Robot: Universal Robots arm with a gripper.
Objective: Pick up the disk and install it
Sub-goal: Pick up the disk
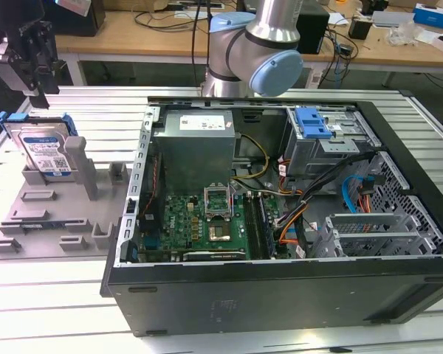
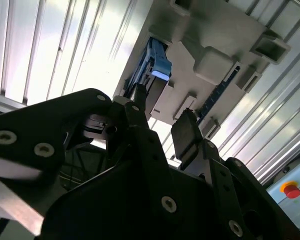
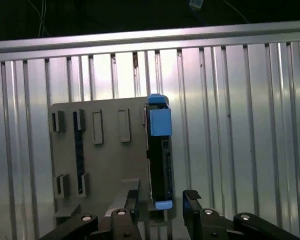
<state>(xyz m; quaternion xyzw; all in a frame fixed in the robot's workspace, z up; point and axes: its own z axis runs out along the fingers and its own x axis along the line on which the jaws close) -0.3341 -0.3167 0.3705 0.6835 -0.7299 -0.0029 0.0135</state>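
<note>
Black two-finger gripper point(image 3: 161, 201) hangs over the flat silver-metal disk point(image 1: 44, 150) (white-and-blue label, blue plastic carrier rail), jaws spread wide w/ nothing held. The disk stands on edge in the grey plastic holder tray point(image 1: 37, 221), well apart from the open black computer case point(image 1: 280, 291). Risk, as I judge it: if off-centre, a finger point(image 3: 191, 200) could hit the blue rail end and jam or tip the drive, or pinch rail only and slip. The tall grey post point(image 1: 80, 166) just beside it crowds one side, and cables point(image 1: 354, 195) clutter the case interior.
</note>
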